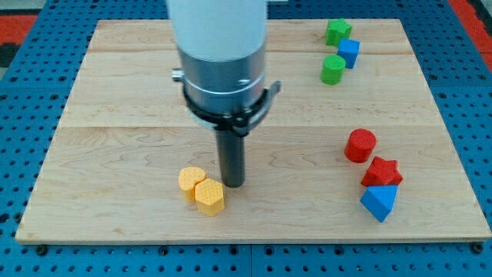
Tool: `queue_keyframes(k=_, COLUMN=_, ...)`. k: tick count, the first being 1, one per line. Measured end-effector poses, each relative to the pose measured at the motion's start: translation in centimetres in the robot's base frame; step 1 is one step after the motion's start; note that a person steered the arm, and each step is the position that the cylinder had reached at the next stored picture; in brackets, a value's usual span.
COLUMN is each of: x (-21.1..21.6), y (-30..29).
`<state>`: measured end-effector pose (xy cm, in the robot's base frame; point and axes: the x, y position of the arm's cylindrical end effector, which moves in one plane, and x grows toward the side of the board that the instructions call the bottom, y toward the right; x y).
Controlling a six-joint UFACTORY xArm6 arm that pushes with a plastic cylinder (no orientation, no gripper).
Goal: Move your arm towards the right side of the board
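My tip (233, 185) rests on the wooden board (115, 115), low and a little left of centre. It stands just right of a yellow hexagonal block (209, 197), close to touching it. A second yellow block (191, 181), heart-like, touches the hexagon on its upper left. At the view's right sit a red cylinder (360, 145), a red star (382, 172) and a blue triangular block (379, 201). At the top right are a green star (337, 31), a blue block (349, 52) and a green cylinder (333, 68).
The arm's wide white and grey body (220, 58) hangs over the board's top centre and hides part of it. A blue pegboard surface (23, 92) surrounds the board.
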<state>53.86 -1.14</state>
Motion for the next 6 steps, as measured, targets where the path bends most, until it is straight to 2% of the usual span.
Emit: queue_keyframes(k=6, x=0.0, y=3.0)
